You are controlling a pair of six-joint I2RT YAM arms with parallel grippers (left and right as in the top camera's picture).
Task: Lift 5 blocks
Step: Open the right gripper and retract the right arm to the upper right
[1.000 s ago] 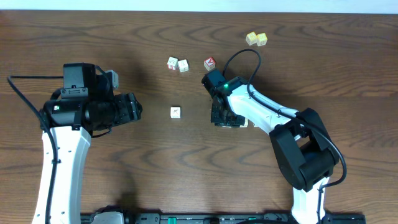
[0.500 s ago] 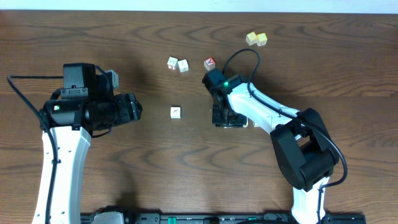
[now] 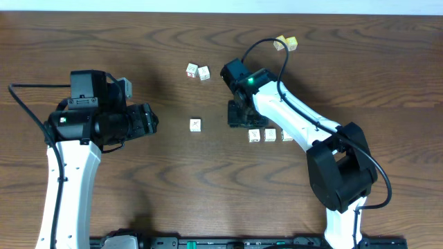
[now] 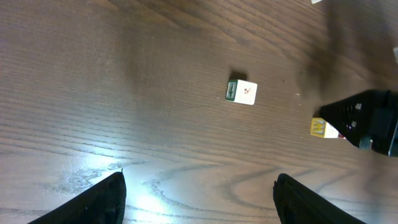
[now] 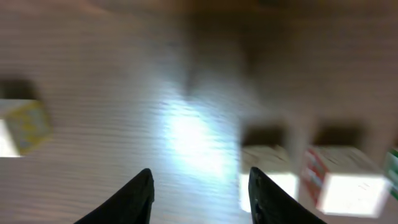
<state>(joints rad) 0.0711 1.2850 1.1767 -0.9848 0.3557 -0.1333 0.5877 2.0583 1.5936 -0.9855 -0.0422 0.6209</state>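
Small whitish blocks lie scattered on the wooden table. Two blocks [image 3: 192,70] [image 3: 204,72] sit together at the back, and one block [image 3: 196,124] [image 4: 241,92] lies alone in the middle. Three more blocks [image 3: 255,135] [image 3: 270,135] [image 3: 286,135] form a row just right of centre. My right gripper [image 3: 241,117] [image 5: 200,194] hovers open and empty just behind and to the left of that row; its blurred wrist view shows two of the blocks [image 5: 264,182] [image 5: 343,180] to the right of the fingers. At the left of the table my left gripper [image 3: 149,119] [image 4: 199,200] stands wide open over bare wood.
Two pale yellow cubes [image 3: 285,43] sit at the back right, beside the right arm's cable. The right arm [image 3: 297,124] stretches diagonally from the front right. The left arm [image 3: 69,166] occupies the left side of the table.
The right gripper has opened and drawn back to the upper left, uncovering the row of three blocks. Its wrist now covers the red-faced cube. The left arm has stayed still.
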